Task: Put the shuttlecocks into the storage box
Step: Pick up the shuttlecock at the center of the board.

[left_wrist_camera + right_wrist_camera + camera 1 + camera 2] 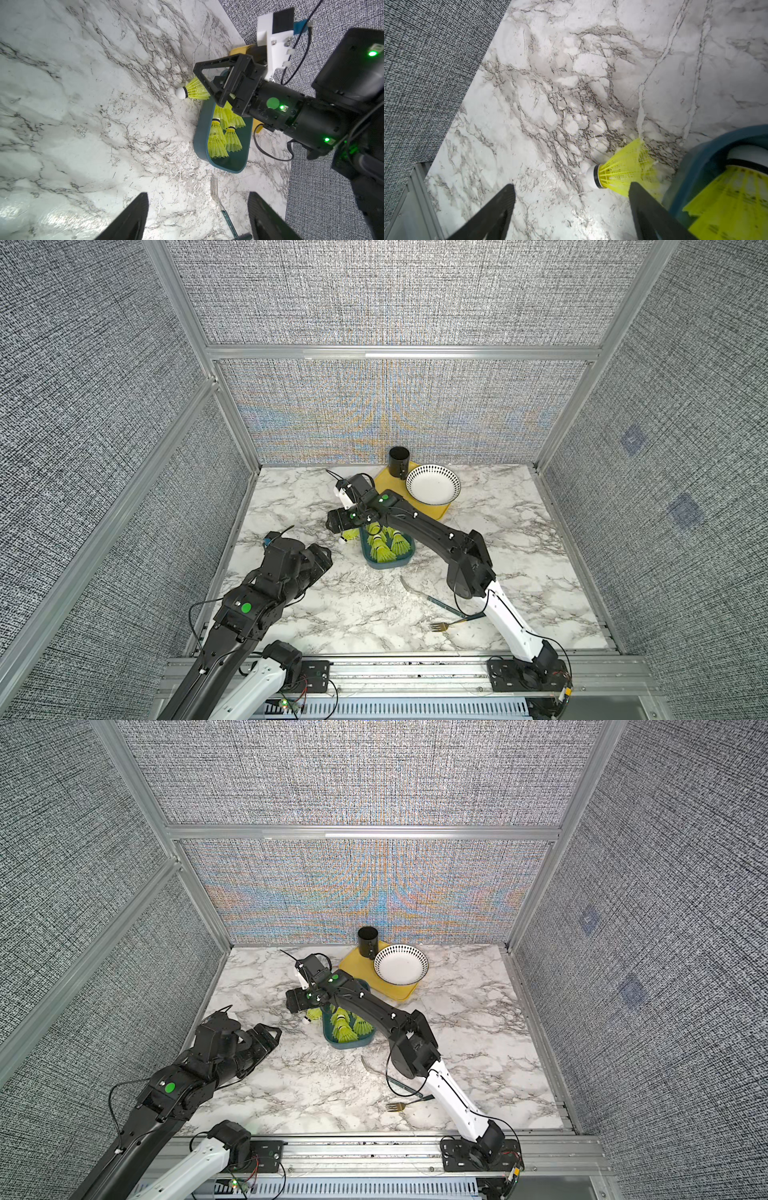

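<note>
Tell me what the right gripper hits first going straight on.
Likely the marble tabletop, ahead of the open right gripper. The loose shuttlecock lies by one finger, which may brush it first; depth is unclear.

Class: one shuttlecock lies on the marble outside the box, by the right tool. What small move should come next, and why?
Probably shift the right tool sideways toward the storage box to straddle the stray shuttlecock. Its jaws stand open, but the shuttlecock lies off-centre beside one finger.
</note>
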`<state>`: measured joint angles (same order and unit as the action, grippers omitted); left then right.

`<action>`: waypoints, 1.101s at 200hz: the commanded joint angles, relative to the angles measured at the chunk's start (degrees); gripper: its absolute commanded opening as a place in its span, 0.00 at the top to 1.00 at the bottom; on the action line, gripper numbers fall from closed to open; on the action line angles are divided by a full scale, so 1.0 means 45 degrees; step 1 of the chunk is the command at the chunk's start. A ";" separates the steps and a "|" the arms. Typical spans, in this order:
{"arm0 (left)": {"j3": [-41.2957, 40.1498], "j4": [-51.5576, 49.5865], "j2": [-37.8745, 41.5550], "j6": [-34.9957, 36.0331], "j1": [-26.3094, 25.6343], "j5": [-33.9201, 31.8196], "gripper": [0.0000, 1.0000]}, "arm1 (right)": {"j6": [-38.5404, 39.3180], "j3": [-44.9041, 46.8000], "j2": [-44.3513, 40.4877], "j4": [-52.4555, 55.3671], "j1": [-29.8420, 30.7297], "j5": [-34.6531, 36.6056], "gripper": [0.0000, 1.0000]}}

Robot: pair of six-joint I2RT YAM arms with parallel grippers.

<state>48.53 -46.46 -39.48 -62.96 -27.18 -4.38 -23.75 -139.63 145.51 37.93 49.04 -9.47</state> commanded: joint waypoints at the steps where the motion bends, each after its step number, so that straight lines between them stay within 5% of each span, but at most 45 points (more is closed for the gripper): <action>1: 0.0118 -0.0166 0.0044 0.0253 0.0024 -0.0132 0.22 | -0.0130 -0.0138 0.0197 0.0104 0.0088 0.0957 0.13; 84: 0.0151 0.0058 -0.0070 0.0228 0.0024 -0.0035 0.22 | 0.0034 -0.0707 0.0870 0.0354 0.0275 0.2309 0.10; 180: 0.0329 0.0170 -0.0288 0.0282 0.0010 -0.0066 0.22 | -0.0950 0.0935 -0.0368 -0.0079 -0.0045 -0.0969 0.24; 220: -0.0182 0.0381 0.0075 0.0263 0.0024 -0.0084 0.19 | -0.1656 0.1232 -0.0324 -0.0332 -0.0456 -0.2421 0.41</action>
<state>48.93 -45.76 -40.34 -62.39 -27.18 -4.36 -28.69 -134.93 144.09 37.60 47.75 -15.09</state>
